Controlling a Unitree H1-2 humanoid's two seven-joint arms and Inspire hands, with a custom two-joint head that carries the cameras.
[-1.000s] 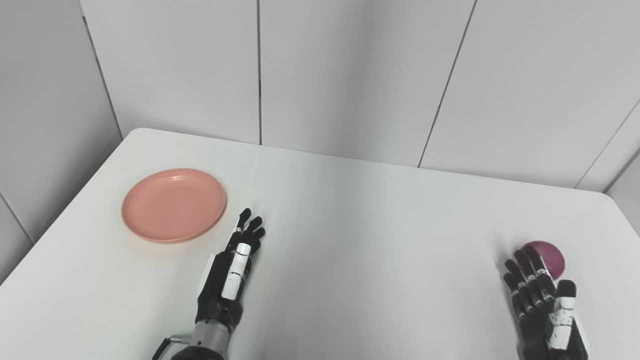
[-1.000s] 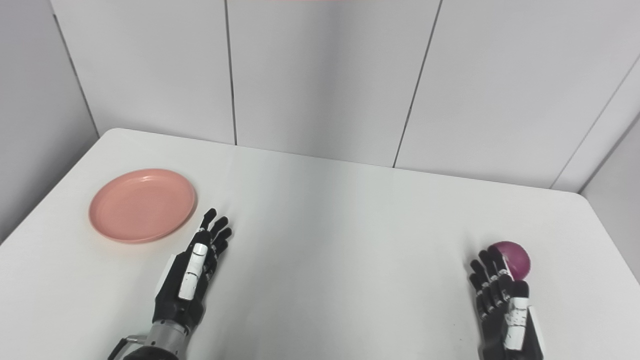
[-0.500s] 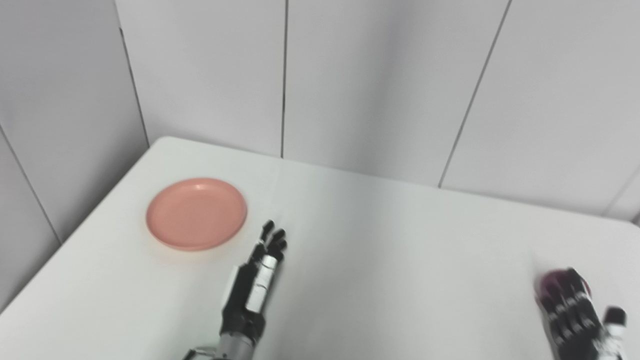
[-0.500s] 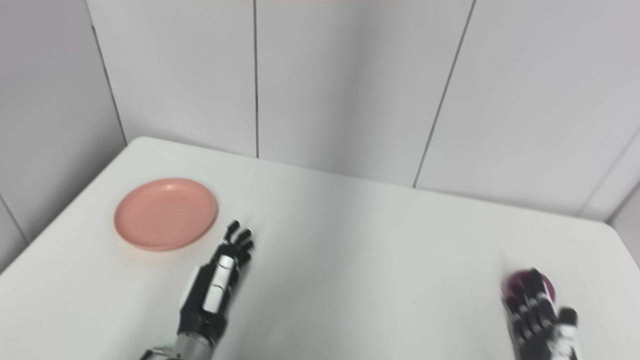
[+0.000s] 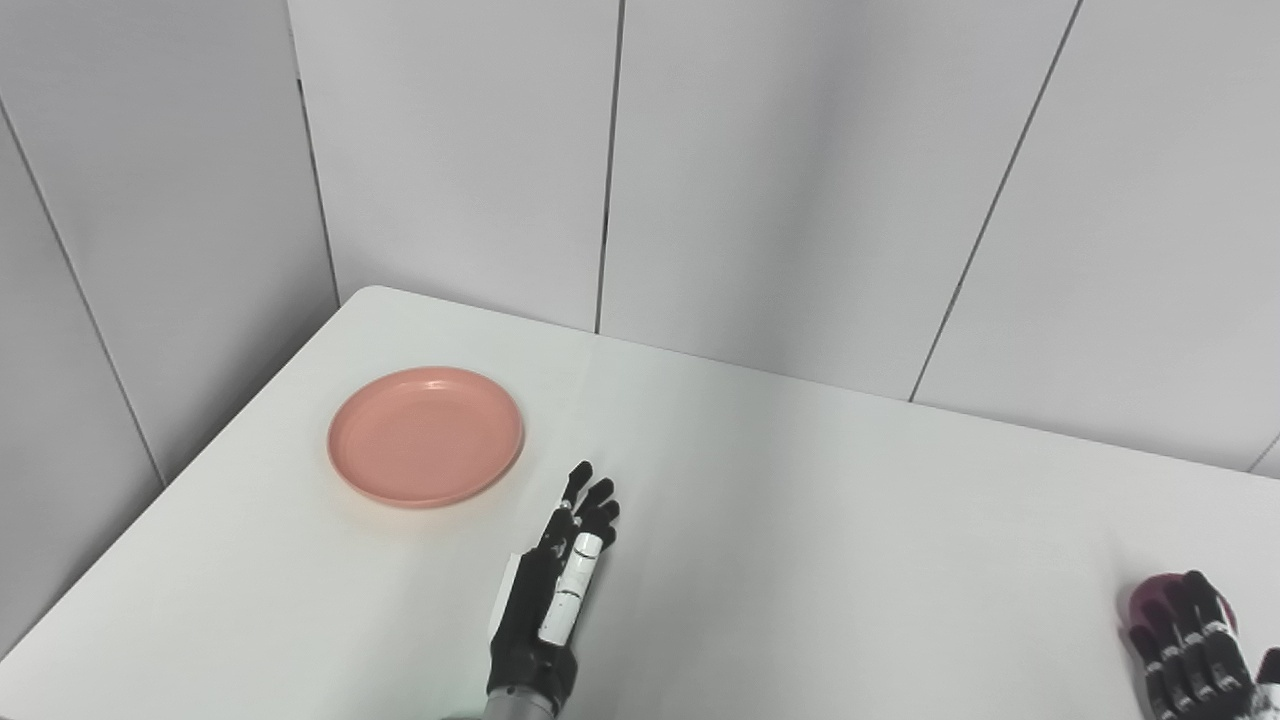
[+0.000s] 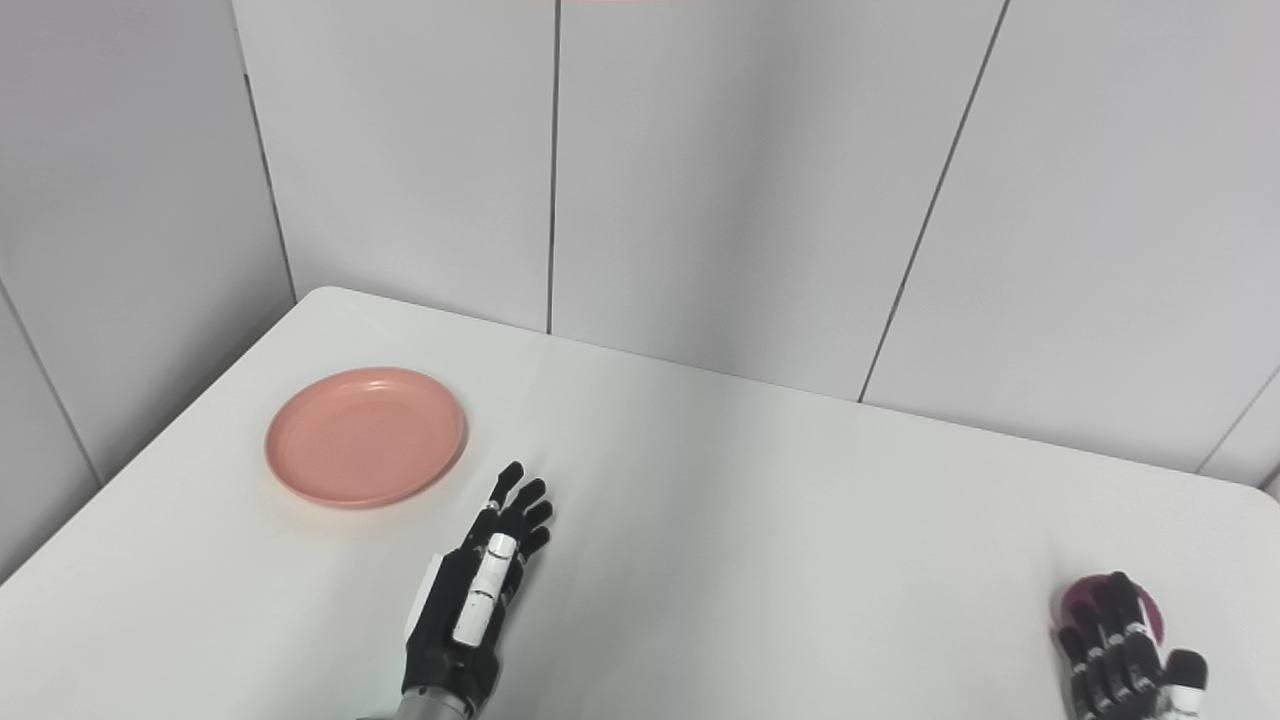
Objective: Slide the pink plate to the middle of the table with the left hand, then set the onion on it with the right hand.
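The pink plate [image 5: 426, 436] lies empty on the white table [image 5: 800, 520] at the far left. My left hand [image 5: 560, 590] rests open on the table, fingers straight, a little to the right of and nearer than the plate, not touching it. The purple onion [image 6: 1120, 605] sits at the table's right near corner, mostly hidden behind the fingers of my right hand [image 6: 1125, 665]. The right hand is open at the bottom right edge of the picture, fingers up just in front of the onion, not closed on it.
Grey panelled walls [image 5: 700, 180] stand behind the table and along its left side. The table's left edge [image 5: 160, 490] runs close to the plate. Nothing else lies on the table.
The whole picture has shifted right and down, so the camera has turned left and up. The plate and onion keep their places relative to each other, but my right hand's fingers have moved from the onion's left to in front of it.
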